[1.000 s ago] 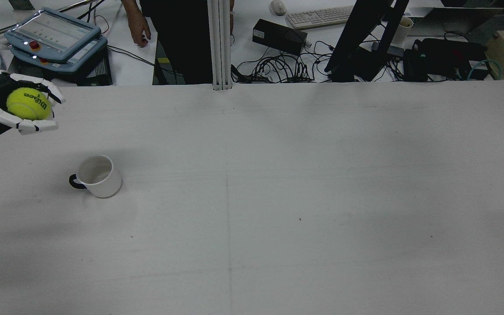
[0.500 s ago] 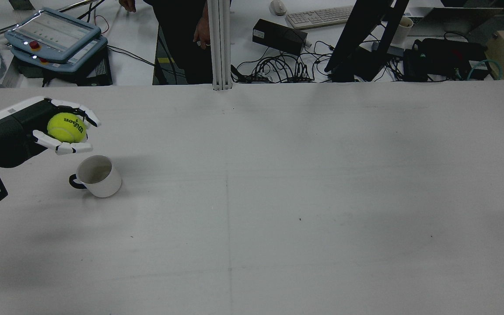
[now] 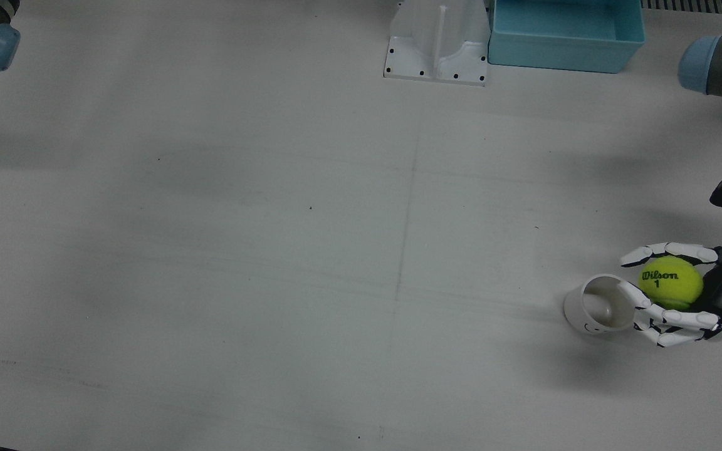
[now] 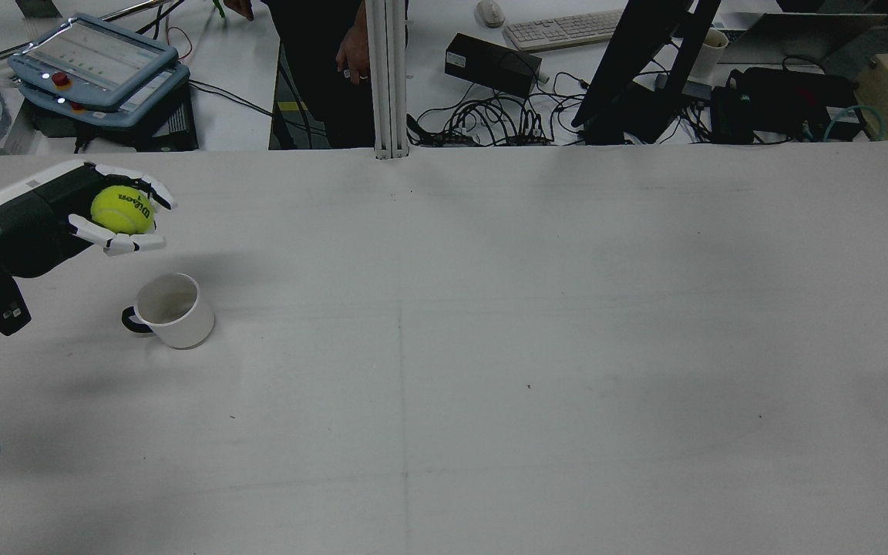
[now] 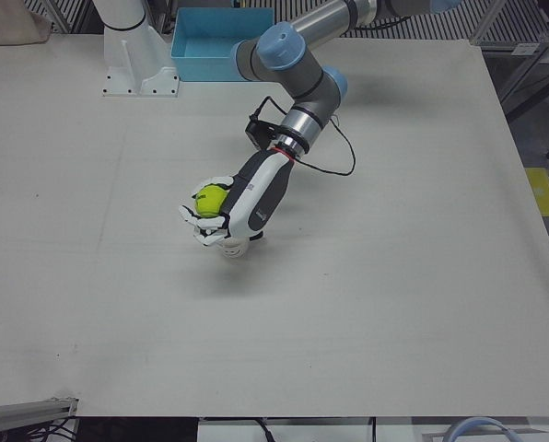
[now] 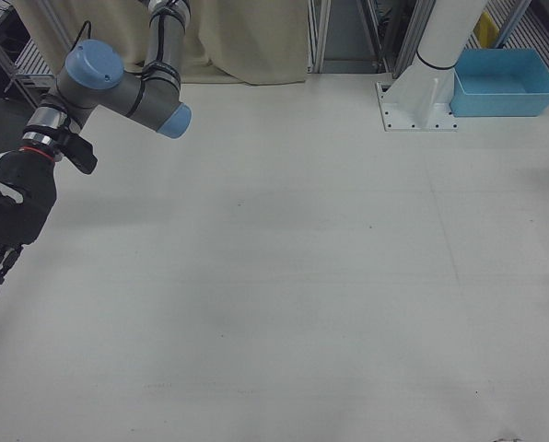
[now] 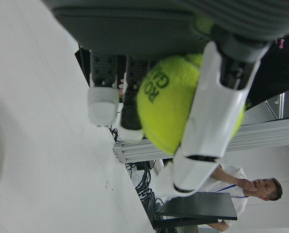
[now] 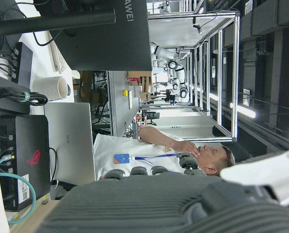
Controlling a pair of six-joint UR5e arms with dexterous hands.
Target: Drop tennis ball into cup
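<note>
My left hand (image 4: 66, 212) is shut on a yellow-green Wilson tennis ball (image 4: 122, 210) and holds it in the air above the table. The white cup (image 4: 170, 310) with a dark handle stands upright and empty on the table, near the hand. In the front view the ball (image 3: 670, 282) sits in the hand (image 3: 687, 300) just beside the cup's rim (image 3: 599, 304). In the left-front view the hand (image 5: 242, 203) with the ball (image 5: 210, 199) hides most of the cup (image 5: 238, 250). My right hand (image 6: 3, 221) hangs open and empty far off at the other side.
A blue bin (image 3: 565, 31) and a white pedestal (image 3: 436, 41) stand at the robot's edge of the table. A teach pendant (image 4: 93, 65), cables and a standing person (image 4: 321, 69) lie beyond the far edge.
My left hand carried the ball in from the table's left edge toward the cup and moved lower. The cup has not moved.
</note>
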